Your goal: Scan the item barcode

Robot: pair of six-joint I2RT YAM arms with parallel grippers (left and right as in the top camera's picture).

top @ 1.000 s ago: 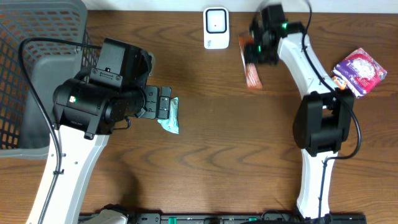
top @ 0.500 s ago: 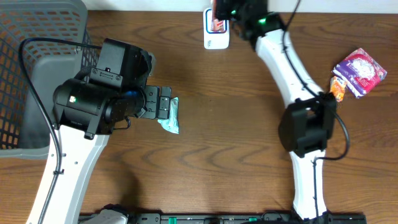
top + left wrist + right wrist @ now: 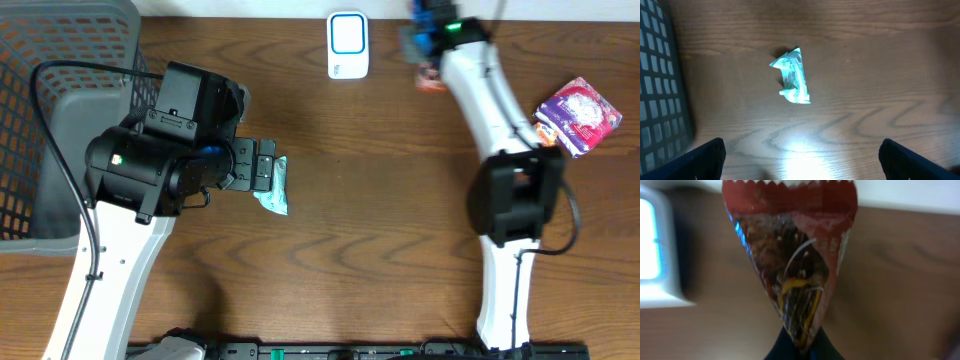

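Right gripper (image 3: pixel 800 347) is clamped shut on one end of the red packet (image 3: pixel 792 265), holding it just right of the scanner (image 3: pixel 347 45), carrying it away after having it over the scanner; left gripper (image 3: pixel 802 160) hangs, jaws wide apart, over a teal wrapper (image 3: pixel 791 77) on the table (image 3: pixel 380 200).

Soft even light, white glare on the table (image 3: pixel 800 155), blurry close-up snack packet (image 3: pixel 795 275).

Glossy foil packet (image 3: pixel 790 270), wood-grain table (image 3: pixel 380 200) w/ sheen.
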